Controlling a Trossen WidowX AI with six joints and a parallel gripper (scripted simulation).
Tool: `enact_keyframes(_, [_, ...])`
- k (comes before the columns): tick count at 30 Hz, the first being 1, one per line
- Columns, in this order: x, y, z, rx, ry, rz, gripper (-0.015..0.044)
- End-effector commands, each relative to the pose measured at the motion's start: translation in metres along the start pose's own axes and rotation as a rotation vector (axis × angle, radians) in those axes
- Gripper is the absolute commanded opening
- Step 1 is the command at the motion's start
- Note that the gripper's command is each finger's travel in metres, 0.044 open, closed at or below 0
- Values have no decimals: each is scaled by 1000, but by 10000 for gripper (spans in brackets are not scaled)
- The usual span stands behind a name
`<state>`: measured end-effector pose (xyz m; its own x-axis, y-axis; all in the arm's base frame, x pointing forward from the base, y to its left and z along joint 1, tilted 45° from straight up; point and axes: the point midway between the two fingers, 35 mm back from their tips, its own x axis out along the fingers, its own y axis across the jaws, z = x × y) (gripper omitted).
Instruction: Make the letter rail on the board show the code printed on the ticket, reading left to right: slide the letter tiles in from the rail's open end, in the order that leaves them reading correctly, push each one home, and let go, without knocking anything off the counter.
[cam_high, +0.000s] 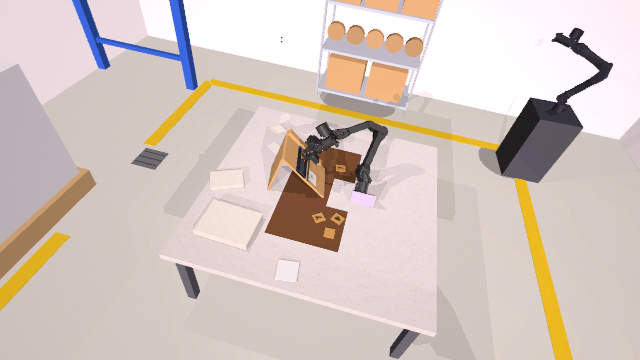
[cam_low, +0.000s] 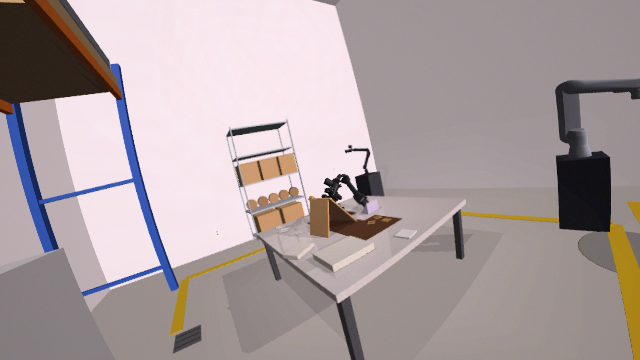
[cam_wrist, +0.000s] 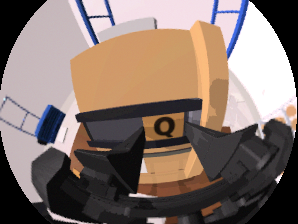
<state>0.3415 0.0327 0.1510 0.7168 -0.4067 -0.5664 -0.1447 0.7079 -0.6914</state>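
The wooden board (cam_high: 319, 186) (cam_wrist: 140, 60) leans on the counter with the dark letter rail (cam_high: 301, 162) (cam_wrist: 140, 107) across it. My gripper (cam_high: 309, 154) (cam_wrist: 164, 127) is at the rail, its fingertips against both sides of the Q tile (cam_wrist: 164, 126). The Q sits upright in the rail; the rail's bare inside shows left of it in the wrist view. A pale ticket (cam_high: 312, 176) is low on the board, its print unreadable. Two marked tiles (cam_high: 318, 217) (cam_high: 338, 218) and a plain-looking tile (cam_high: 329, 233) lie on the brown mat (cam_high: 295, 215). Another marked tile (cam_high: 340, 168) lies behind; their letters are unreadable.
A large cream block (cam_high: 228, 223) (cam_low: 344, 254) and a smaller one (cam_high: 226, 179) (cam_low: 299, 250) lie left of the mat. A white pad (cam_high: 287, 270) (cam_low: 405, 233) lies near the counter's front edge. The arm's pale base (cam_high: 363, 199) stands right of the board.
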Motion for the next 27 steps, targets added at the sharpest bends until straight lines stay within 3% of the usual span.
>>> enact_keyframes(1, [-6,0,1,0,-3,1,295])
enact_keyframes(27, [-24,1,-1,-1,-2,2,295])
